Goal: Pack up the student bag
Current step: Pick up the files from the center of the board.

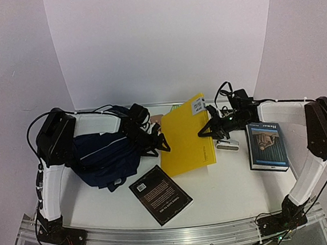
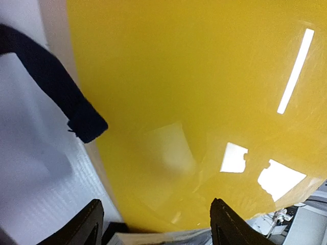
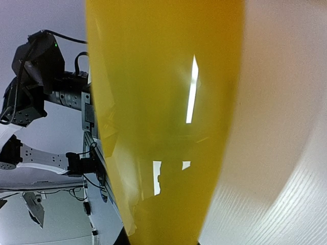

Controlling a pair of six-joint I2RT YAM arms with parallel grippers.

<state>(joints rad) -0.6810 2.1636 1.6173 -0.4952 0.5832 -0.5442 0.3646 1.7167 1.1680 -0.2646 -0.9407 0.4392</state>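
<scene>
**Fig. 1. Two-arm bench with the student bag and three books, described from near edge to far**

Nearest the arm bases, a black book (image 1: 160, 194) is seen lying flat on the white table (image 1: 226, 186), its cover turned up and set askew. Further in and to the right, a blue book (image 1: 267, 146) is laid flat beside the right arm. A small white-and-grey object (image 1: 227, 145) is seen just left of it; what it is cannot be told.

The student bag (image 1: 103, 156) is found at the left of the table, slumped under the left arm's forearm, with its navy fabric and thin pale stripe exposed. A dark strap (image 2: 56, 87) is shown hanging in the left wrist view, in front of the table.

At mid-table a yellow book (image 1: 185, 138) is held tilted, its far corner with a white label (image 1: 197, 105) raised. The left gripper (image 1: 162, 142) is brought up to the book's left edge with its fingers (image 2: 84, 227) spread wide and released. The right gripper (image 1: 205, 129) is clamped on the book's right edge; in its wrist view the glossy cover is seen running straight away from the claw.
</scene>
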